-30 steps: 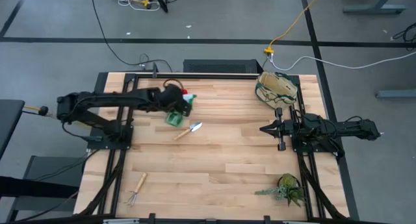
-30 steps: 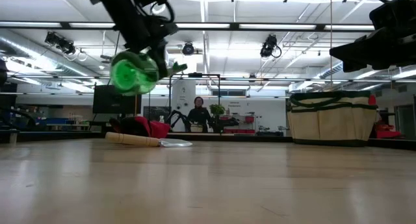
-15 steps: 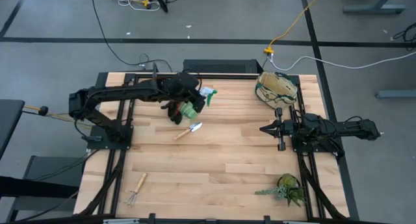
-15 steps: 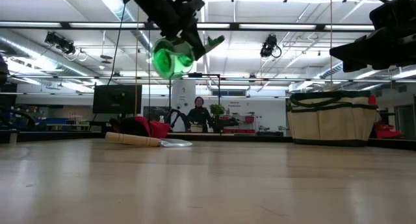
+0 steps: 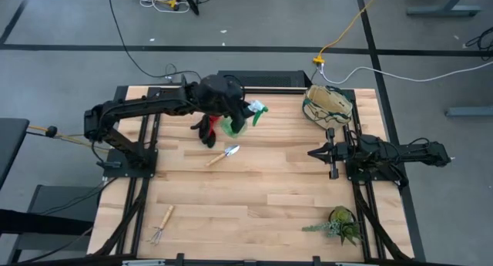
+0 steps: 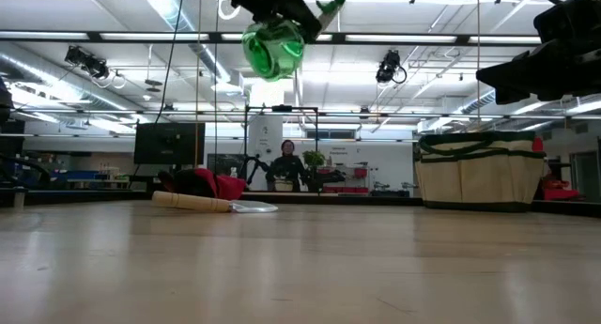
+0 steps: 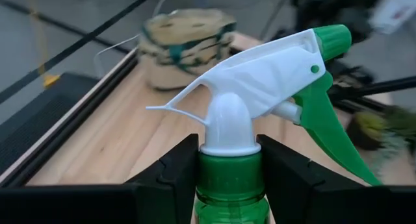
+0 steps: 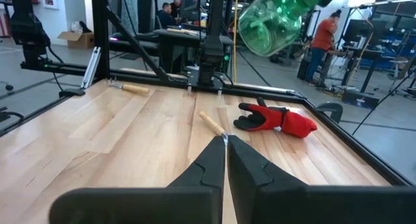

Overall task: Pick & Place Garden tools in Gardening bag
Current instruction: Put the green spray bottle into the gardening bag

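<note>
A robotics lab: open hall, ceiling trusses (image 6: 394,28), floor cables (image 5: 139,54), workbenches behind.

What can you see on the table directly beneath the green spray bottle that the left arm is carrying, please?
The left gripper holds the green spray bottle in the air. Beside it lie the red-and-black gloves and the trowel; the table right beneath it is hidden from above.

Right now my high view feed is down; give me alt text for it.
The left gripper carries a green spray bottle above the table, toward the gardening bag. Gloves, trowel and rake lie on the wood; the right gripper waits shut.
</note>
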`<state>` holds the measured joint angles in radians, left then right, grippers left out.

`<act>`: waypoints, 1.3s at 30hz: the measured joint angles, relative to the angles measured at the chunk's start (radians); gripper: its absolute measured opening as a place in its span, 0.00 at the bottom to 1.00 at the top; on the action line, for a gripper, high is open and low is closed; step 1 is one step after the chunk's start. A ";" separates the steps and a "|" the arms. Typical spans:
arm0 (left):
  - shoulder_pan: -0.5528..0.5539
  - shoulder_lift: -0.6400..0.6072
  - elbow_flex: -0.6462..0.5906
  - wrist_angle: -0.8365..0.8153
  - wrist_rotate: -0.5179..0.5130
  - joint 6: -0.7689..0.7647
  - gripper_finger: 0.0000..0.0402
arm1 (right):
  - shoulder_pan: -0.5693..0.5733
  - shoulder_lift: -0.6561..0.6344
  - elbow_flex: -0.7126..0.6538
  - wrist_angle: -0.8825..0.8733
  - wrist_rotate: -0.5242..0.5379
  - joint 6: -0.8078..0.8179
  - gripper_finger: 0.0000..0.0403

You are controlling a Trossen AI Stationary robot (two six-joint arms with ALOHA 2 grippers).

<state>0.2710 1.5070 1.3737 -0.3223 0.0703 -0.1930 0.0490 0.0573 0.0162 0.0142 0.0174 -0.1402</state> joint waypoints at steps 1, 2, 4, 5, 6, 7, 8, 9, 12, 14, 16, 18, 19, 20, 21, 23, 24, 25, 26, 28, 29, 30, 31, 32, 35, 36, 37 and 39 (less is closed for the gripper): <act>0.000 0.000 0.000 0.011 0.026 0.010 0.37 | 0.000 0.000 0.000 0.000 0.000 0.000 0.06; 0.000 0.000 0.000 0.018 0.052 0.020 0.37 | 0.000 0.000 0.000 0.000 0.000 0.000 0.06; 0.000 0.000 0.000 0.038 0.100 0.041 0.36 | 0.000 0.000 0.000 0.000 0.000 0.000 0.06; 0.000 0.000 0.000 0.043 0.121 0.048 0.36 | 0.000 0.000 0.000 0.000 0.000 0.000 0.06; -0.001 0.000 0.000 0.043 0.139 0.049 0.36 | 0.000 0.000 0.000 0.000 0.000 0.000 0.06; -0.001 0.000 0.000 0.042 0.157 0.049 0.36 | 0.000 0.000 0.000 0.000 0.000 0.000 0.06; 0.000 0.000 0.000 0.041 0.176 0.049 0.37 | 0.000 0.000 0.000 -0.001 0.000 0.000 0.06; 0.000 0.000 0.000 0.041 0.197 0.050 0.37 | 0.000 0.000 0.000 0.000 0.000 0.000 0.06; 0.000 0.000 0.000 0.041 0.253 0.059 0.38 | 0.000 0.000 0.000 0.000 0.000 0.000 0.06; 0.000 0.000 0.000 0.041 0.282 0.060 0.38 | 0.000 0.000 0.000 0.000 0.000 0.000 0.06; 0.000 0.000 0.000 0.041 0.306 0.059 0.37 | 0.000 0.000 0.000 -0.001 0.000 0.000 0.06; 0.000 0.000 0.000 0.041 0.319 0.056 0.36 | 0.000 0.000 0.000 -0.001 0.000 0.000 0.06; 0.000 0.000 0.000 0.041 0.325 0.056 0.36 | 0.000 0.000 0.000 0.000 0.000 0.000 0.06; 0.000 0.000 0.000 0.041 0.327 0.053 0.36 | 0.000 0.000 0.000 -0.001 0.000 0.000 0.06; 0.000 0.000 0.000 0.041 0.327 0.049 0.37 | 0.000 0.000 0.000 -0.001 0.000 0.000 0.06; 0.000 0.000 0.000 0.041 0.334 0.048 0.38 | 0.000 0.000 0.000 -0.001 0.000 0.000 0.06; 0.000 0.000 0.000 0.041 0.342 0.047 0.38 | 0.000 0.000 0.000 -0.001 0.000 0.000 0.06; 0.000 0.000 0.000 0.041 0.352 0.046 0.38 | 0.000 0.000 0.000 -0.001 0.000 0.000 0.06; 0.000 0.000 0.000 0.041 0.359 0.043 0.37 | 0.000 0.000 0.000 -0.001 0.000 0.000 0.06; 0.000 0.000 0.000 0.041 0.376 0.043 0.36 | 0.000 0.000 0.000 -0.001 0.000 0.000 0.06; 0.000 0.000 0.000 0.041 0.383 0.043 0.36 | 0.000 0.000 0.000 -0.001 0.000 0.000 0.06; 0.000 0.000 0.000 0.041 0.386 0.043 0.36 | 0.000 0.000 0.000 -0.001 0.000 0.000 0.06; 0.000 0.000 0.000 0.041 0.387 0.043 0.36 | 0.000 0.000 0.000 -0.001 0.000 0.000 0.06; 0.000 0.000 0.000 0.041 0.387 0.043 0.36 | 0.000 0.000 0.000 -0.001 0.000 0.000 0.06; 0.000 0.000 0.000 0.041 0.388 0.045 0.36 | 0.000 0.000 0.000 -0.001 0.000 0.000 0.06; 0.000 0.000 0.000 0.042 0.390 0.045 0.36 | 0.000 0.000 0.000 -0.001 0.000 0.000 0.06; 0.000 0.000 0.000 0.042 0.396 0.045 0.36 | 0.000 0.000 0.000 -0.001 0.000 0.000 0.06; 0.000 0.000 0.000 0.042 0.405 0.042 0.35 | 0.000 0.000 0.000 -0.001 0.000 0.000 0.06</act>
<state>0.2710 1.5070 1.3735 -0.2802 0.4756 -0.1507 0.0490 0.0572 0.0159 0.0135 0.0174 -0.1399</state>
